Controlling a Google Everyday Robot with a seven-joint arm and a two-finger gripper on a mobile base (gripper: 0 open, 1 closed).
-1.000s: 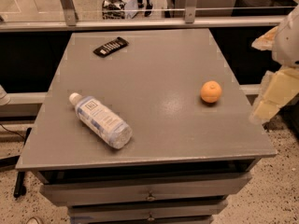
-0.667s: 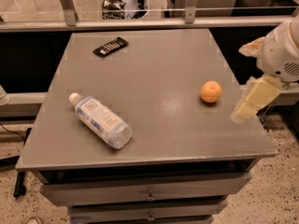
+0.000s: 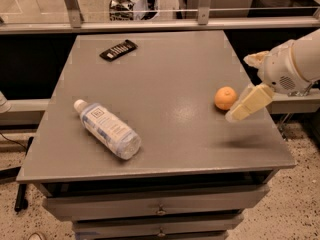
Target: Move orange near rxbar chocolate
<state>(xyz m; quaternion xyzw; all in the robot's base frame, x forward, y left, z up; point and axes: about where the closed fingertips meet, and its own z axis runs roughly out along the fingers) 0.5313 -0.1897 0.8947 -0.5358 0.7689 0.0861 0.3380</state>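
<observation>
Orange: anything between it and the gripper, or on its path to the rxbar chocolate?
Nothing visible. The gripper hangs open just right of the orange. Bare tabletop runs from there to the rxbar chocolate at the far left. The water bottle lies front left, off that line.

Orange (image 3: 225,98) beside gripper (image 3: 249,102); rxbar chocolate (image 3: 118,49) far

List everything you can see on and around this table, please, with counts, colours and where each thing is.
orange: one, orange, right side of table
rxbar chocolate: one, black, far left of table
water bottle: one, clear with white cap, lying near left
table: one, grey, centre
drawers: two, grey, under the tabletop
arm: one, white, right edge
gripper: one, cream, open, just right of the orange
</observation>
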